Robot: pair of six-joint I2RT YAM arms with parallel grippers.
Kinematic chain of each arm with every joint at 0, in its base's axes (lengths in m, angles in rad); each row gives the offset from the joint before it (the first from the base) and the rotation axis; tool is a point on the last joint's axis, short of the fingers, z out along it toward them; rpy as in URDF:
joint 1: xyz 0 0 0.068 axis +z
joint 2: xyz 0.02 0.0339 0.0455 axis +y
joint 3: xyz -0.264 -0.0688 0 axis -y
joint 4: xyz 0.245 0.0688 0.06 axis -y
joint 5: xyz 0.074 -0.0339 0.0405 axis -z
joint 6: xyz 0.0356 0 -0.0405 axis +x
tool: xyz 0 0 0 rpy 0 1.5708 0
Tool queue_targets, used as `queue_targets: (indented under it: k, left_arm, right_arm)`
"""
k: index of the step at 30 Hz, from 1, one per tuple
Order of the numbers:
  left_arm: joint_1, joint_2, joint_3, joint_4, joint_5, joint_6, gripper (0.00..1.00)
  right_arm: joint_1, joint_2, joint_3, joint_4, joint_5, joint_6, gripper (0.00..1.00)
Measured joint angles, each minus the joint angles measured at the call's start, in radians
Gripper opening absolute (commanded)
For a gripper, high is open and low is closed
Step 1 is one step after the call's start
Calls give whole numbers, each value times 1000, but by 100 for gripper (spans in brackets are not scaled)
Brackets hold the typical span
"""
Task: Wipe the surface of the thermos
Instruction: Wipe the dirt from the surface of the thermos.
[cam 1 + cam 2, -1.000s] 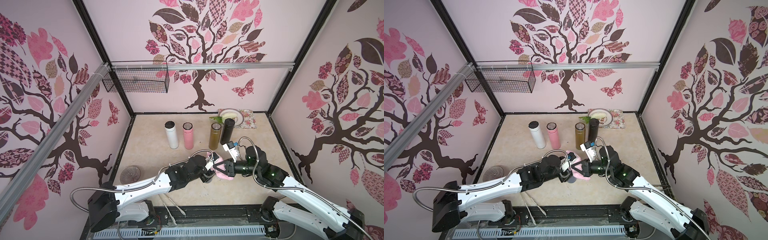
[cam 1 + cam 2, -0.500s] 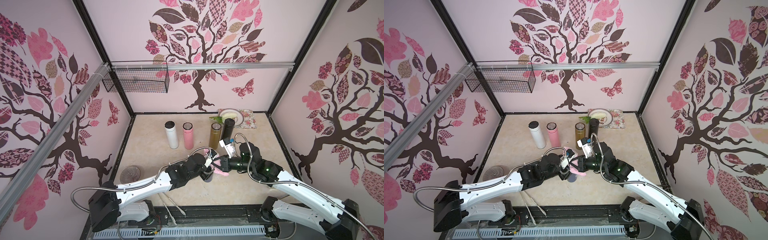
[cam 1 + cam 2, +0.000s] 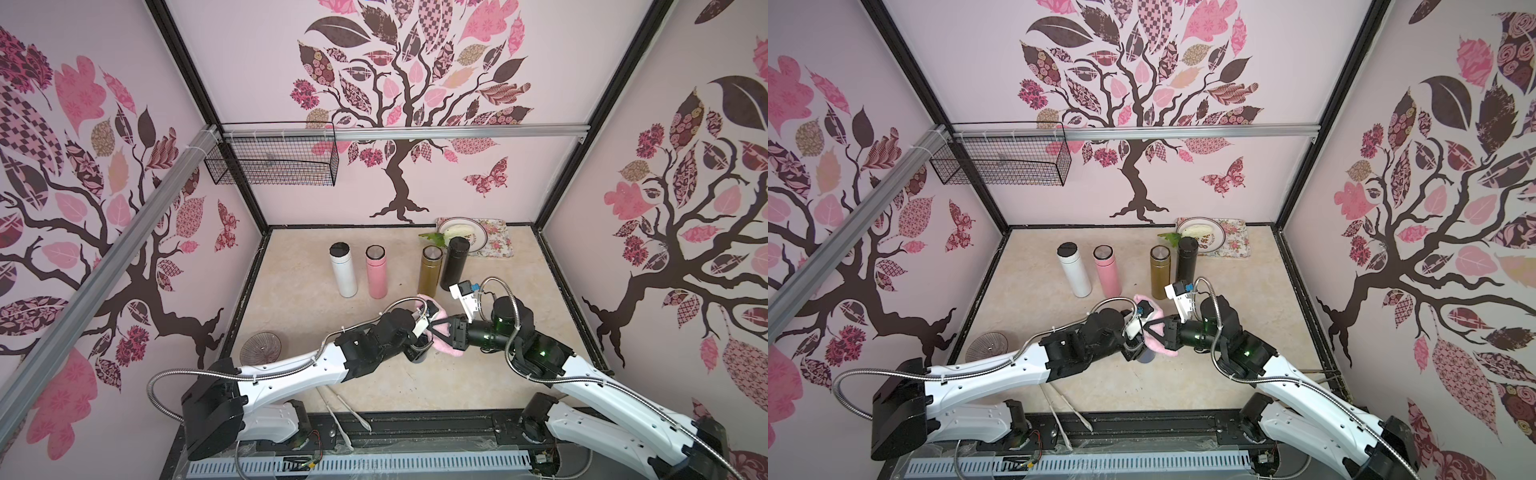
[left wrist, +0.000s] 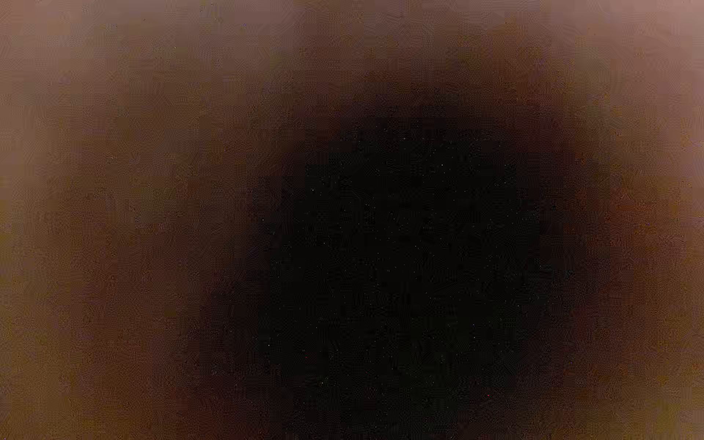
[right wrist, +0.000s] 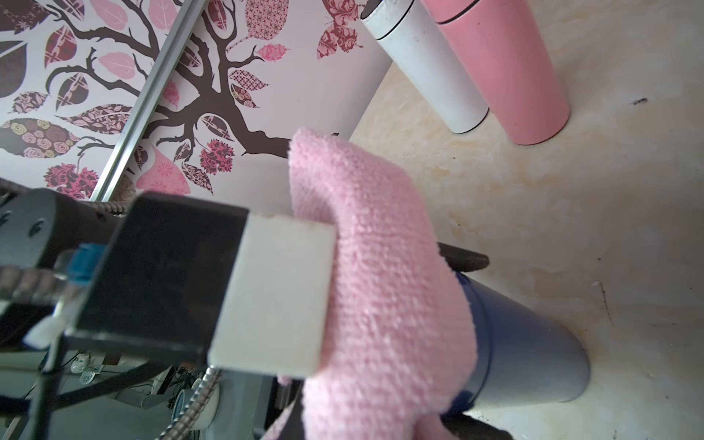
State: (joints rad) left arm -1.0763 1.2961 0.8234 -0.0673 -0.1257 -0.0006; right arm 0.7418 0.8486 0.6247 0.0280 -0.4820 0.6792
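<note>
On the near half of the surface (image 3: 316, 316), toward 6 o'clock from its middle, stands the blue-grey thermos (image 5: 533, 343). It stands straight up with its bottom flat on the surface, so its long side runs up and down.

The left fingers (image 3: 419, 352) come at it from 8 o'clock. They are closed tight around the thermos, up near its top part, and hold it in place. The left wrist view is only dark and fuzzy and shows nothing.

The right fingers (image 3: 442, 330) sit at 3 o'clock from the thermos, very close. They are pinched shut on the pink cloth (image 5: 381, 285). The cloth hangs over the top of the thermos and touches it there. The lower part of the thermos is bare.

Both arms are just as near, but only the right one has the cloth, so I think it must do the rubbing. The next rub should go down the long side, toward the surface, while the left fingers stop the thermos from tipping.

Farther back, at 12 o'clock, four more stand in a row, well apart from the work: a white bottle (image 3: 344, 270), a pink bottle (image 3: 376, 272), a gold bottle (image 3: 429, 270) and a black bottle (image 3: 455, 262). Behind them, at 1 o'clock, a plate (image 3: 482, 239) lies on a flowered tray (image 3: 500, 245).
</note>
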Motion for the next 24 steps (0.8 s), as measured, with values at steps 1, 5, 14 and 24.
queue_targets:
  k: [1, 5, 14, 24]
  left_arm:
    - [0, 3, 0, 5, 3, 0, 0]
    - [7, 6, 2, 7, 8, -15, 0]
    - [47, 10, 2, 13, -39, -117, 0]
    - [-1, 0, -2, 10, -6, -40, 0]
  right_arm:
    - [-2, 1, 0, 0, -1, 2, 0]
    - [-2, 51, 39, -27, 39, -13, 0]
    - [41, 200, 174, -84, 244, -80, 0]
    - [-119, 180, 91, -133, 533, -96, 0]
